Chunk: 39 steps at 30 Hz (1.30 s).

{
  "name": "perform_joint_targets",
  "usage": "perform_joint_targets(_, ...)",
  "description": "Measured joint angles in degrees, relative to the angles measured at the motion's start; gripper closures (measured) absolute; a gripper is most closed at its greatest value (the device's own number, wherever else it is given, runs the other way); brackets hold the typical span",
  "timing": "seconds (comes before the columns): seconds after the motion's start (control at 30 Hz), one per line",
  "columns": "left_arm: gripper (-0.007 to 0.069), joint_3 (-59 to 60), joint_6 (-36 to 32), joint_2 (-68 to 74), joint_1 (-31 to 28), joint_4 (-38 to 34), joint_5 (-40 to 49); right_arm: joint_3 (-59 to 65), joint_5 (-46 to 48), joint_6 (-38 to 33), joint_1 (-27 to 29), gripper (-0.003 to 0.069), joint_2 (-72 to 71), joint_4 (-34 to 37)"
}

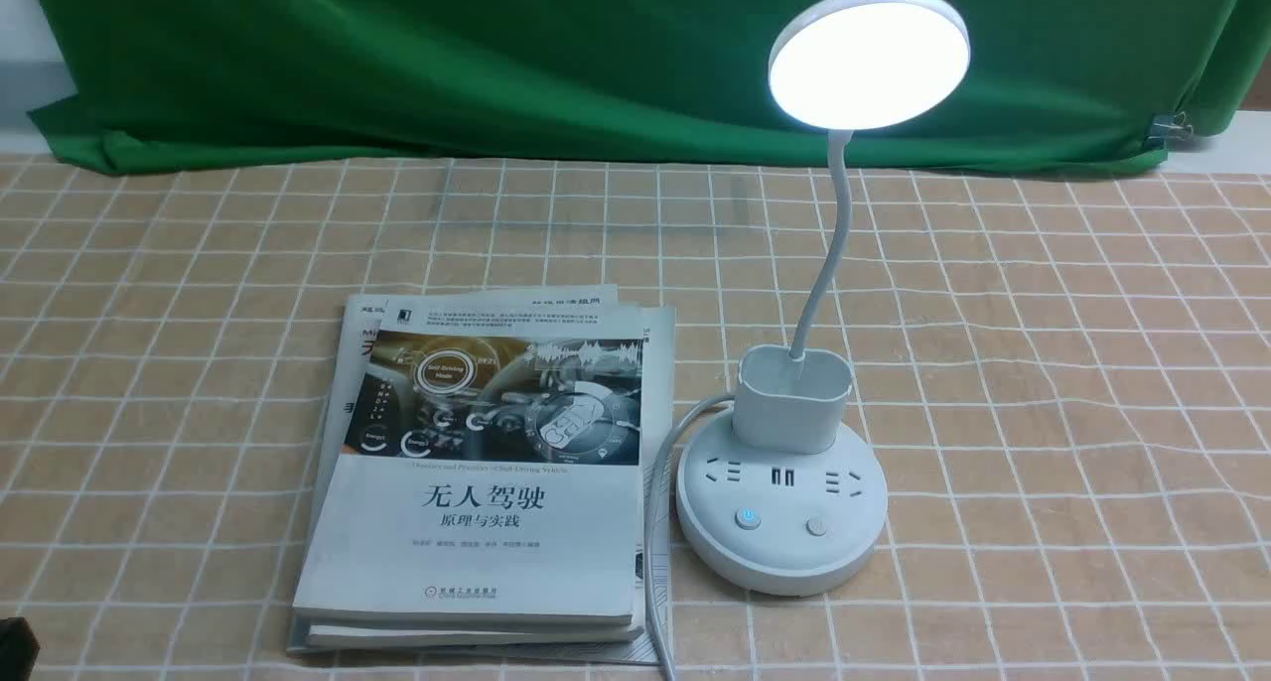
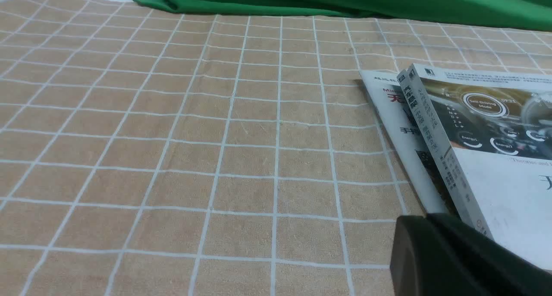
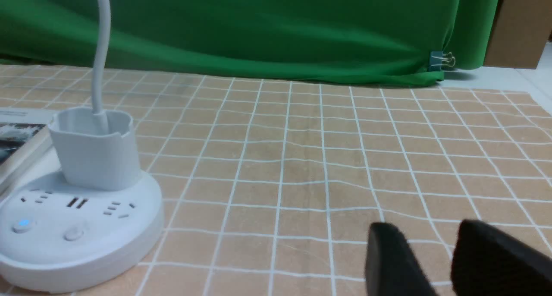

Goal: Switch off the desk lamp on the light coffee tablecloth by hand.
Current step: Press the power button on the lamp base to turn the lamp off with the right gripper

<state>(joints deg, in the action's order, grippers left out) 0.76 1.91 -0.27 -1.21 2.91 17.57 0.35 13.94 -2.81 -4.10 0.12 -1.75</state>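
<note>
Both grippers are in sight in the wrist views. Right gripper (image 3: 414, 231) has its two dark fingertips parted with a gap between them, only part open, and nothing sits in that gap; the tips look blurred. Left gripper (image 2: 424, 218) has its dark fingers together with no gap showing at the tips, and nothing is seen in its hold. In the front view, a small dark piece shows at the near left corner.

Under and around everything lies the light coffee tablecloth (image 1: 1072, 443), tan with a grid of thin white lines. The desk lamp (image 1: 784, 522) stands upright on it, right of centre in the front view, apart from the right gripper's fingertips. Its round white base carries sockets, two small slots and two buttons; the left button (image 1: 748, 518) glows blue, while the right button (image 1: 816, 526) is unlit. A white cup (image 1: 792, 413) rises from the back of the base, and a thin bent neck (image 1: 837, 234) climbs from it to a flat round head (image 1: 869, 61), brightly lit.

Just left of the lamp lies a stack of books (image 1: 477, 522), with a pale cable (image 1: 655, 522) running along its right side toward the near edge. Beyond the tablecloth hangs a green cloth (image 1: 447, 66), with a binder clip (image 1: 1169, 127) near its right end.
</note>
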Motion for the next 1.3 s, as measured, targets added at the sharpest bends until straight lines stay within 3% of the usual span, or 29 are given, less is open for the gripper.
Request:
perform_joint_targets(1.1,0.0619,0.0,0.0,0.0,0.0,0.0,0.0,0.0,0.0,0.0,0.0,0.0421,0.0,0.0)
perform_joint_targets(1.3,0.0619,0.0,0.0,0.0,0.0,0.0,0.0,0.0,-5.1,1.0,0.0,0.0421,0.0,1.1)
